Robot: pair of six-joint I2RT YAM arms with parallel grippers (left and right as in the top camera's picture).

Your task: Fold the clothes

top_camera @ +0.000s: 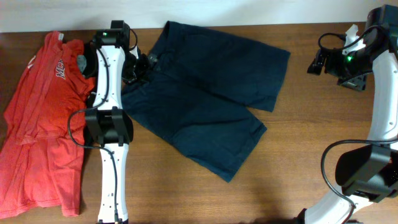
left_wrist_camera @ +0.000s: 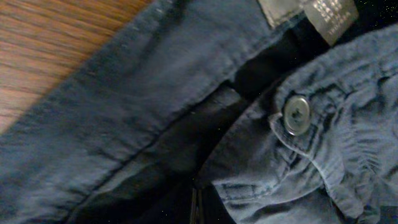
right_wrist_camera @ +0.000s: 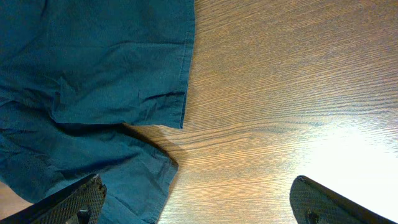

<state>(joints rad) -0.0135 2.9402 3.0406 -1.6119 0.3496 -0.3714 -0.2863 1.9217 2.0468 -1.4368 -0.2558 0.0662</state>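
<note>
Navy shorts [top_camera: 199, 93] lie spread flat across the middle of the wooden table, waistband at the upper left and legs pointing right and down. My left gripper [top_camera: 140, 65] is at the waistband, where the cloth is bunched. The left wrist view is filled with the waistband [left_wrist_camera: 124, 106], its metal button [left_wrist_camera: 296, 115] and a grey label [left_wrist_camera: 329, 15]. The fingers [left_wrist_camera: 196, 208] show only as a dark closed seam at the bottom, shut on the cloth. My right gripper [top_camera: 317, 62] is open and empty above bare wood [right_wrist_camera: 199, 211], right of the leg hem [right_wrist_camera: 93, 74].
A red T-shirt [top_camera: 43, 124] lies spread along the table's left side, next to the left arm. Bare wood [top_camera: 311, 137] lies to the right of and below the shorts. The table's far edge meets a pale wall [top_camera: 249, 9].
</note>
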